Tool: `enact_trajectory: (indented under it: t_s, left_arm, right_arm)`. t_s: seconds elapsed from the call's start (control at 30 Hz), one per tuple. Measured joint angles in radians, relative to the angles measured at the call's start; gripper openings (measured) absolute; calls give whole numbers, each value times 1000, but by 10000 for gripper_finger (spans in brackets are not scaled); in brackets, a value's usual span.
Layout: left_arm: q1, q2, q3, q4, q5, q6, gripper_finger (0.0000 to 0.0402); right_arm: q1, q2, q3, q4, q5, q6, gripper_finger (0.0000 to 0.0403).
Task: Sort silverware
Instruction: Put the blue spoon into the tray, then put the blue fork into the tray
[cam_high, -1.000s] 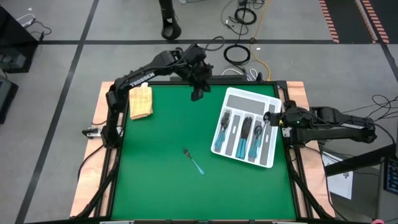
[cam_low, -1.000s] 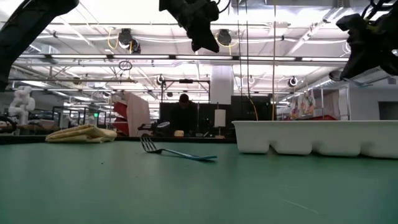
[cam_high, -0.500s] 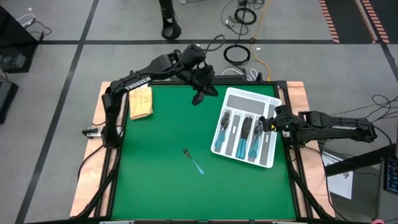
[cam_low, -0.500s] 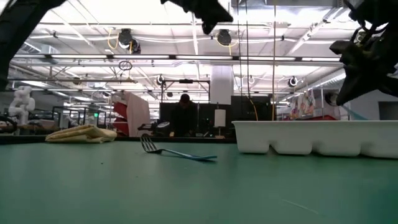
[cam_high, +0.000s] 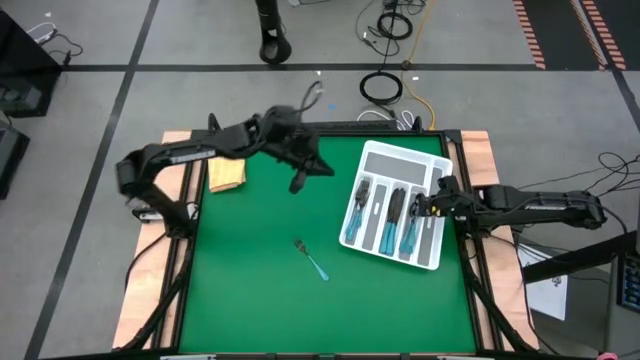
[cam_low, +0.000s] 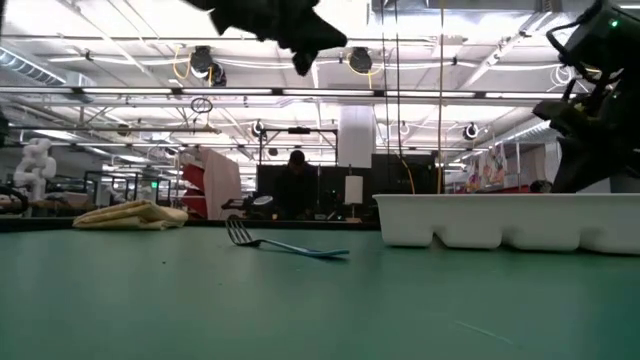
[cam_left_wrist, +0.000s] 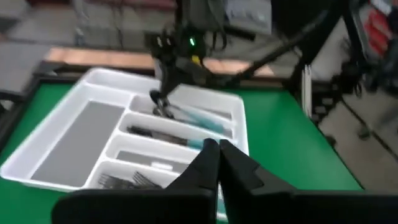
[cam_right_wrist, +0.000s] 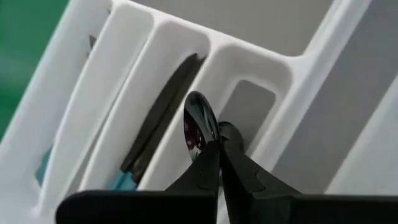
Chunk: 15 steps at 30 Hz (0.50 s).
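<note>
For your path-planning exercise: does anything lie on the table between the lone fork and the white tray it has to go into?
Nothing visible does. The fork lies alone on the green table, and only bare surface separates it from the tray. The left gripper hangs above, shut and empty; the right gripper holds a spoon over the tray.

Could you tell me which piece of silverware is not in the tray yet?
The fork lying alone on the green table, between the arms. All the other pieces lie in the white tray, apart from the spoon in the right gripper.

Spoon (cam_right_wrist: 200, 127) handle behind fingers (cam_right_wrist: 239, 171)
</note>
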Motion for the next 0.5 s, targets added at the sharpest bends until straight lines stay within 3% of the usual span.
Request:
enact_trajectory:
  t_s: [0.1, 0.2, 0.33, 0.5]
  left_arm:
    - [-1, -94, -186, 242, -46, -112, 10]
    - [1, -155, -303, 359, -85, -159, 10]
    - [-5, -166, -354, 306, -92, -160, 12]
    - [-27, -149, -353, 154, -92, -161, 34]
  right_arm:
    - [0, 0, -20, 0, -7, 14, 0]
    - [0, 0, -32, 0, -42, 15, 0]
    - [0, 0, -41, 7, -88, 11, 19]
    - [0, 0, -42, 44, -128, -46, 86]
